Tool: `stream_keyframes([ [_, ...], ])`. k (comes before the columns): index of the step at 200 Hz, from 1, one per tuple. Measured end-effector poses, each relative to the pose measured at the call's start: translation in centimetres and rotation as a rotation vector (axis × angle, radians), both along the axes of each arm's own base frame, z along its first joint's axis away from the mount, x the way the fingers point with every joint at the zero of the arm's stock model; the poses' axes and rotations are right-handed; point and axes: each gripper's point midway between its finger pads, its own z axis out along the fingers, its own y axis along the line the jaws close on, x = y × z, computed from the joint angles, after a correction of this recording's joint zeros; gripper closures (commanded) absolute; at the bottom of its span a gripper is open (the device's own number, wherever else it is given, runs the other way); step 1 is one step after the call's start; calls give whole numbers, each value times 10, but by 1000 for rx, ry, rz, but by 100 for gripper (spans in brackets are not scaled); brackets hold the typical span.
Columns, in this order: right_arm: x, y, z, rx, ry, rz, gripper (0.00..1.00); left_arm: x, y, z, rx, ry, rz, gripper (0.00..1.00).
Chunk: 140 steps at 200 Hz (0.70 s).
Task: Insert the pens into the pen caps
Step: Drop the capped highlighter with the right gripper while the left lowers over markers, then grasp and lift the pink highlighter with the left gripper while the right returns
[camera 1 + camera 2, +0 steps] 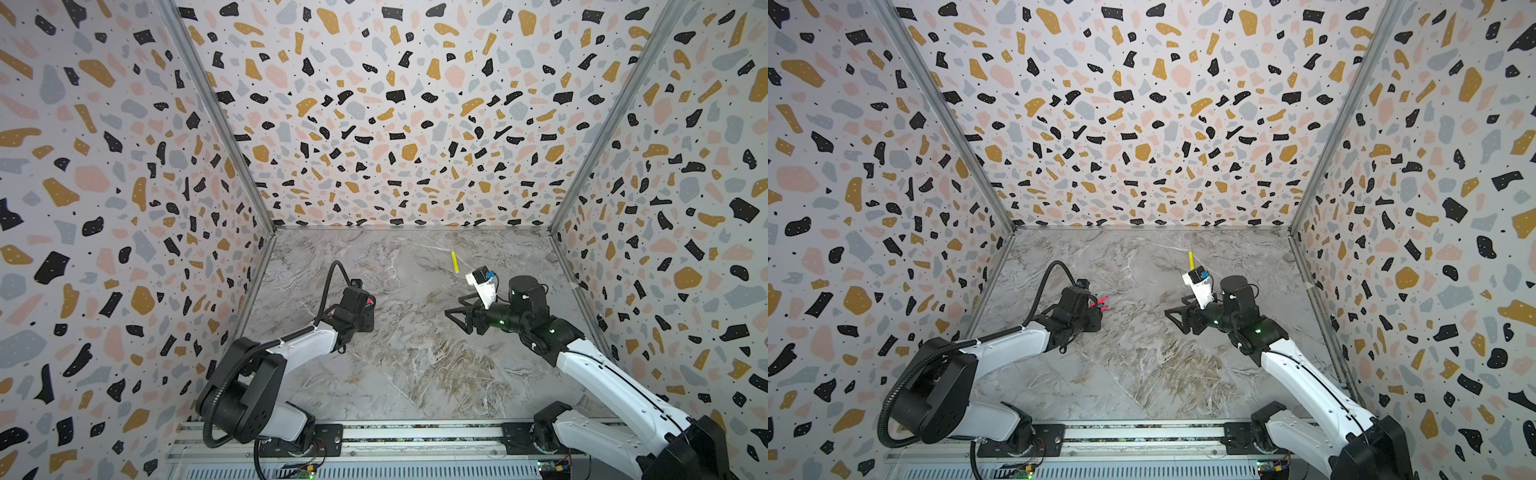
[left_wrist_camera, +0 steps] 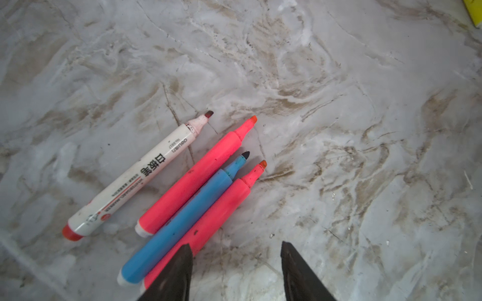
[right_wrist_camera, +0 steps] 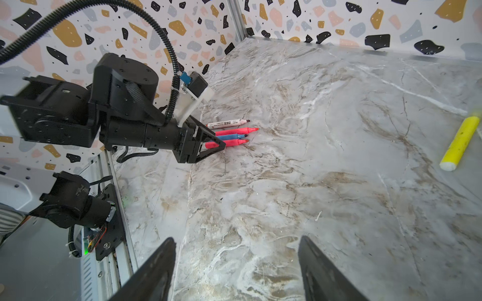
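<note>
**Asker:** Left wrist view first. What lies under your left gripper?

**Me:** Four uncapped pens on the marble table, tips all pointing the same way. The white marker, printed in dark letters, lies a little apart. Beside it the first pink pen, the blue pen and the second pink pen lie pressed side by side.

**Asker:** Are you holding one?

**Me:** No. My left jaws stand apart, with only bare marble between them. One of my fingers overlaps the rear of the second pink pen. I cannot tell whether it touches.

**Asker:** And your right gripper?

**Me:** Spread wide and empty. It hangs over bare table near the middle, pointing toward my left arm.

**Asker:** Where is the fifth pen?

**Me:** The yellow pen lies alone toward the back of the table, well apart from the other four. In both top views the yellow pen shows just beyond my right wrist camera.
</note>
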Motion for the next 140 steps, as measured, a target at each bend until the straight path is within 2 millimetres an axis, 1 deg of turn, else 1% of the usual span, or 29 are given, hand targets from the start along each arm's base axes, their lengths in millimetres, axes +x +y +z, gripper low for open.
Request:
stream_keyframes([
  [20,-4,0,-10,2,27,9,26,2,3,-4,9,9,5,45],
  [46,-10,-1,-19,0,52,14,26,8,2,-3,18,7,1,46],
  [73,-13,-2,-19,8,54,14,26,14,4,-7,27,15,5,46],
  [110,-16,-3,-19,20,55,17,27,12,5,-19,45,44,-1,48],
  [140,-18,-3,-23,24,72,17,27,12,3,-24,50,57,-12,54],
])
